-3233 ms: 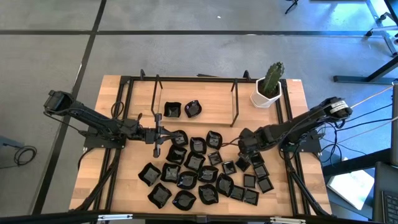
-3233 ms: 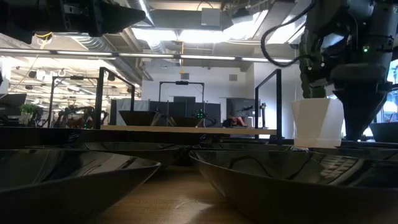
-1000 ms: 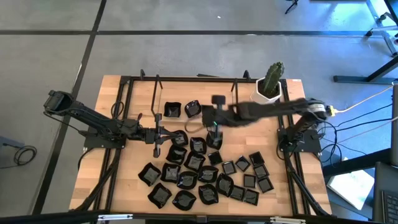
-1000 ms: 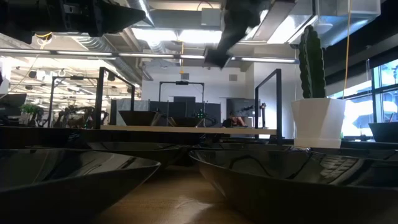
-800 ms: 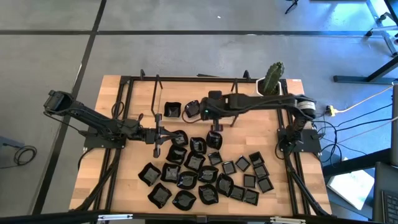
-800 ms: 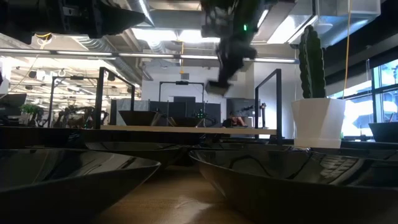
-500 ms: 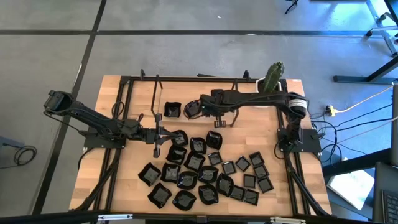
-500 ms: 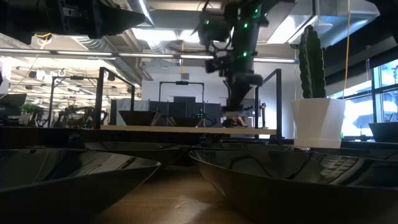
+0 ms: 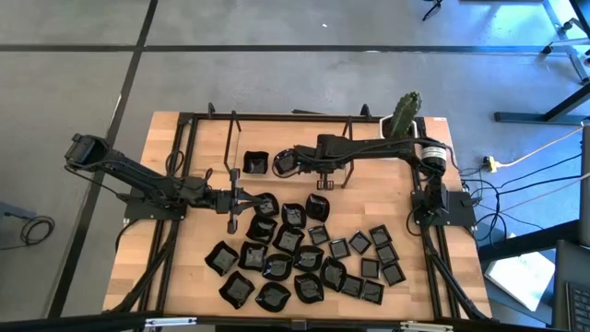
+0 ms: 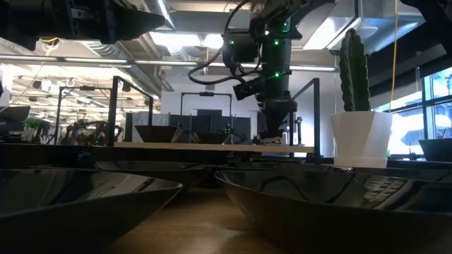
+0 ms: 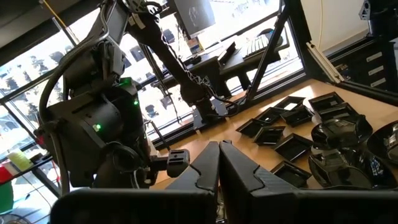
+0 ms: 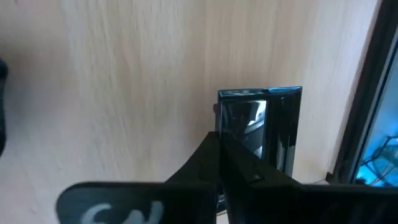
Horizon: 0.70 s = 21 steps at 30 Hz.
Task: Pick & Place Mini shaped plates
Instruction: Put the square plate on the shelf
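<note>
Several mini shaped plates (image 9: 295,254), glossy black, lie in a heap on the near half of the wooden table. Two more plates (image 9: 255,163) (image 9: 284,163) sit at the far side inside the black frame. My right gripper (image 9: 319,173) reaches in from the right, points steeply down and is shut on one small square plate (image 12: 261,124) just right of those two. In the low view, my right gripper (image 10: 272,134) is down at the level of the wooden board. My left gripper (image 9: 241,196) is shut and level at the heap's left edge, holding nothing. My right gripper pinches the square plate by one side rim (image 12: 225,134), near a corner, between its two fingers. The fingers come from above, slanting down. The plate's hollow faces up, just over the wood. Whether it rests on the wood I cannot tell.
A white pot with a green cactus (image 9: 398,129) stands at the far right corner. A black tube frame (image 9: 230,138) with upright posts borders the far area. Bare wood (image 9: 378,189) lies between the heap and the frame.
My right gripper has swung with the square plate from above the heap toward the table's far edge. It has come down to the board beside the two far plates and tipped more steeply downward. It shut on the plate before the swing.
</note>
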Motion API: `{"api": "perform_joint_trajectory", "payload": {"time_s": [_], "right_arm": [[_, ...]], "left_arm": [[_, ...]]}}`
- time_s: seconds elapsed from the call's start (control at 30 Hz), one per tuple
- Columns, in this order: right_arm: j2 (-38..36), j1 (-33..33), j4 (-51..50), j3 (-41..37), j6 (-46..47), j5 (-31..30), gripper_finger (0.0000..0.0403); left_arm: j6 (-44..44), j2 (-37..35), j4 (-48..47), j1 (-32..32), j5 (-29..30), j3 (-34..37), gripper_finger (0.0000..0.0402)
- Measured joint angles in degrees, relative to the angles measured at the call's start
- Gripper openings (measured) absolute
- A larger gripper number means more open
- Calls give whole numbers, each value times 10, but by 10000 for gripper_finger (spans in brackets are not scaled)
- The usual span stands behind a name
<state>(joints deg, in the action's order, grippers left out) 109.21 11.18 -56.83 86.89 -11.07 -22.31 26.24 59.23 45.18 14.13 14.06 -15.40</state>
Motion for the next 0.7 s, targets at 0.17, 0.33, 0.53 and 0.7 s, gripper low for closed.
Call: {"api": "perform_joint_trajectory", "payload": {"time_s": [0.17, 0.33, 0.53, 0.7], "right_arm": [[0, 0, 2, 0, 14, 14, 5], [0, 4, -2, 0, 30, 42, 9], [0, 9, -10, 0, 31, 50, 16], [0, 10, -13, 0, 26, 73, 16]], "left_arm": [[0, 0, 0, 0, 0, 0, 4], [0, 0, 0, 0, 0, 0, 4], [0, 0, 0, 0, 0, 0, 4], [0, 0, 0, 0, 0, 0, 4]]}}
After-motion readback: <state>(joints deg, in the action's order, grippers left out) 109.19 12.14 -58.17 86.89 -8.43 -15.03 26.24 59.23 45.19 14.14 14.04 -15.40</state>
